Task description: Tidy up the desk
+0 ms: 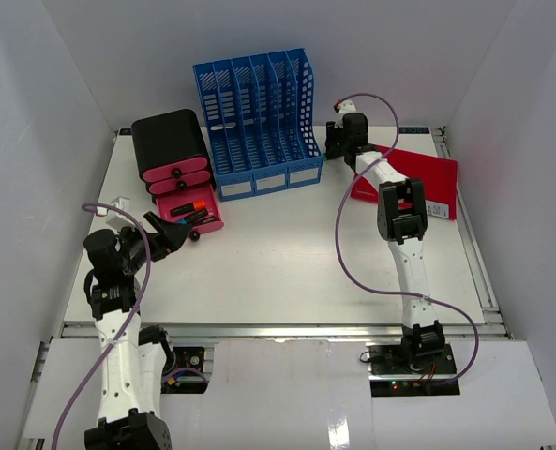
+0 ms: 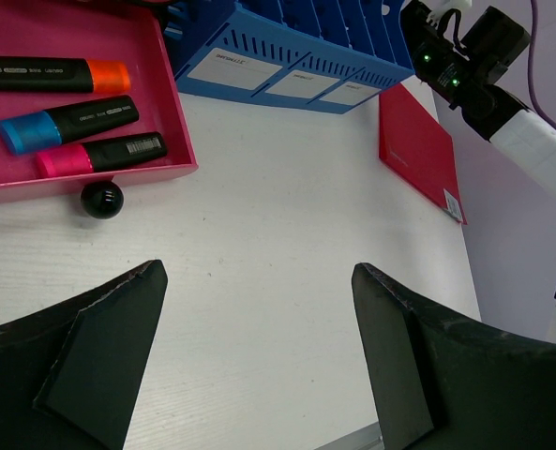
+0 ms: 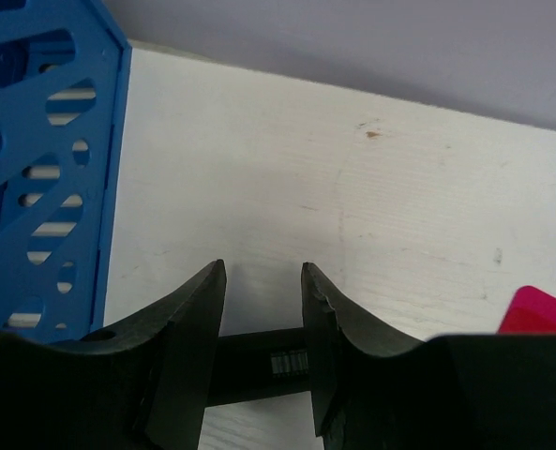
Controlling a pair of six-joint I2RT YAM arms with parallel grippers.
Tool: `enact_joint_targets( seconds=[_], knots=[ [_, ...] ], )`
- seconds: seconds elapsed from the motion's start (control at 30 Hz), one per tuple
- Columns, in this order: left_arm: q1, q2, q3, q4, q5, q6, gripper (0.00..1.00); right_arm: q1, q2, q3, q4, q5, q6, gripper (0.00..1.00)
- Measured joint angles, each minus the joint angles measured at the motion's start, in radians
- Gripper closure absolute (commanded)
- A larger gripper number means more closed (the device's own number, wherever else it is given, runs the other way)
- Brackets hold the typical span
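Note:
The white desk (image 1: 287,272) carries everything. My left gripper (image 1: 170,232) is open and empty, well above the desk (image 2: 259,187) just in front of an open pink drawer (image 1: 191,214). The drawer (image 2: 71,28) holds three markers with orange (image 2: 52,75), blue (image 2: 67,122) and pink (image 2: 99,155) caps. My right gripper (image 1: 337,141) is at the far side, right of the blue file rack (image 1: 259,122). Its jaws (image 3: 263,267) stand partly apart over a black marker (image 3: 259,361) that lies crosswise under them. A green tip (image 1: 323,157) shows beside the gripper.
A black drawer unit with pink fronts (image 1: 170,145) stands at the far left, its drawer knob (image 2: 101,199) in front. A red notebook (image 1: 418,183) lies flat at the far right, partly under the right arm. White walls enclose three sides. The rack's side (image 3: 34,187) is close left of the right gripper.

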Motion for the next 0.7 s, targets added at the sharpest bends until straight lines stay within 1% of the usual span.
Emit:
enact_joint_targets(
  seconds=[0.27, 0.4, 0.7],
  knots=[
    [0.0, -0.01, 0.0, 0.0, 0.003, 0.001, 0.09, -0.006, -0.056, -0.141, 0.028, -0.1, -0.006, 0.57],
    [0.0, -0.019, 0.0, 0.003, 0.007, 0.001, 0.09, -0.012, -0.084, -0.186, 0.027, -0.126, -0.007, 0.57],
    [0.0, -0.029, -0.003, 0.016, 0.019, 0.001, 0.09, -0.019, -0.232, -0.389, -0.008, -0.153, -0.004, 0.56]
  ],
)
